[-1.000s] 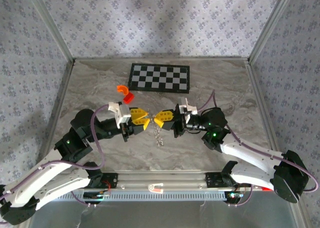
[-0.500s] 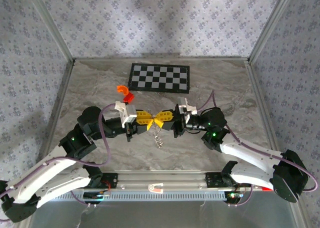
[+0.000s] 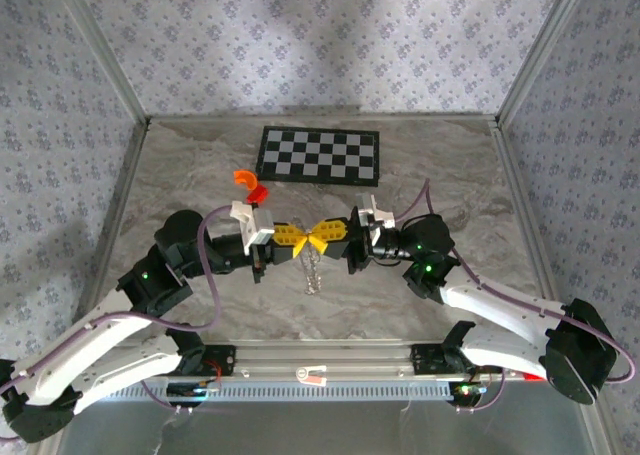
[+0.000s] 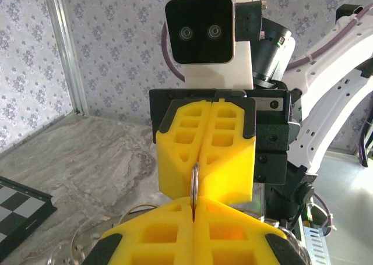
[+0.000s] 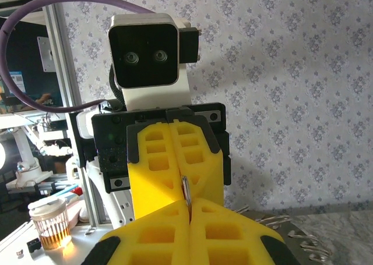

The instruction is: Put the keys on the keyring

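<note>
My two grippers meet tip to tip above the middle of the table. The left gripper [image 3: 302, 239] and the right gripper [image 3: 317, 238] are both shut on the keyring [image 3: 311, 271], a thin silvery loop whose loose part dangles below the yellow fingertips. In the left wrist view the keyring [image 4: 195, 183] stands edge-on, pinched between my left gripper [image 4: 194, 203] and the facing right gripper [image 4: 201, 186]. The right wrist view gives the same grip: the keyring [image 5: 185, 190] runs from my right gripper [image 5: 189, 207] into the left gripper [image 5: 179, 180]. The keys hang in view.
A black-and-white checkerboard [image 3: 320, 154] lies at the back of the marble table. An orange curved piece [image 3: 244, 178] and a red piece [image 3: 259, 191] sit just behind the left wrist. Metal frame posts [image 3: 118, 190] bound both sides.
The left gripper moved right until its tips met the right gripper's, then shut on the keyring. The dangling chain now hangs straighter. The right arm stayed still.
</note>
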You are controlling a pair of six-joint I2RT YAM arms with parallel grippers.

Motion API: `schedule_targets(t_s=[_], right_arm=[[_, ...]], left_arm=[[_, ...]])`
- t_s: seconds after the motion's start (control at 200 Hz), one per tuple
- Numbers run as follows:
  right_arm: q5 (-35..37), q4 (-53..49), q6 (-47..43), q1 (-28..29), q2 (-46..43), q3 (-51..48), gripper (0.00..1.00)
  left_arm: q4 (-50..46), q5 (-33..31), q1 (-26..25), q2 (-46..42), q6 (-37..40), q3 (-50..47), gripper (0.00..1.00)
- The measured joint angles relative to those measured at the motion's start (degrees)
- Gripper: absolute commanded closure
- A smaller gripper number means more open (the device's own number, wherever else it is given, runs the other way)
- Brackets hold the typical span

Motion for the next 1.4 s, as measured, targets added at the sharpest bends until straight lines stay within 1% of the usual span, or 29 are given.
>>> schedule_targets(t_s=[0.035, 0.12, 0.195, 0.29, 0.37, 0.495, 0.605, 0.685, 0.8, 1.034, 1.404], right_arm=[[-0.02, -0.11, -0.15, 0.0, -0.07, 0.0, 1.0], [-0.02, -2.05, -1.01, 0.0, -0.87, 0.0, 0.86], [-0.07, -5.75, -2.54, 0.04, -2.49, 0.02, 0.75], [0.31, -12.76, -5.68, -0.07, -5.66, 0.28, 0.65], [1.09, -20.7, -9.16, -0.04, -8.87, 1.33, 0.61], [2.93, -32.92, -14.91, 0.11, -13.09, 4.39, 0.6], [4.42, -42.75, -19.82, 0.7, -14.86, 7.76, 0.59], [5.68, -48.89, -23.02, 1.46, -15.06, 9.79, 0.61], [7.19, -55.15, -26.62, 2.29, -14.71, 11.19, 0.65], [8.66, -61.53, -30.6, 3.3, -11.82, 12.26, 0.61], [8.87, -63.67, -32.68, 5.6, -7.45, 14.51, 0.6]], left_arm=[[-0.44, 0.0, 0.0, 0.04, 0.17, 0.24, 1.0], [-2.34, -0.02, 0.0, 0.11, 0.94, 1.05, 1.0], [-4.87, -0.09, -0.15, 0.44, 2.14, 2.12, 1.0], [-9.01, -0.74, -0.11, 0.83, 4.35, 4.52, 1.0], [-12.74, -1.07, -0.11, 1.55, 6.56, 7.15, 1.0], [-19.06, -1.2, -0.11, 3.5, 10.14, 11.45, 1.0], [-24.52, -1.14, -0.11, 5.66, 12.98, 13.92, 1.0], [-28.33, -1.11, -0.11, 7.13, 14.8, 14.84, 1.0], [-32.79, -0.9, -0.11, 8.44, 16.63, 15.08, 1.0], [-37.13, 1.18, -0.11, 9.77, 18.95, 15.17, 1.0], [-39.58, 1.42, -0.52, 11.67, 21.16, 15.28, 1.0]])
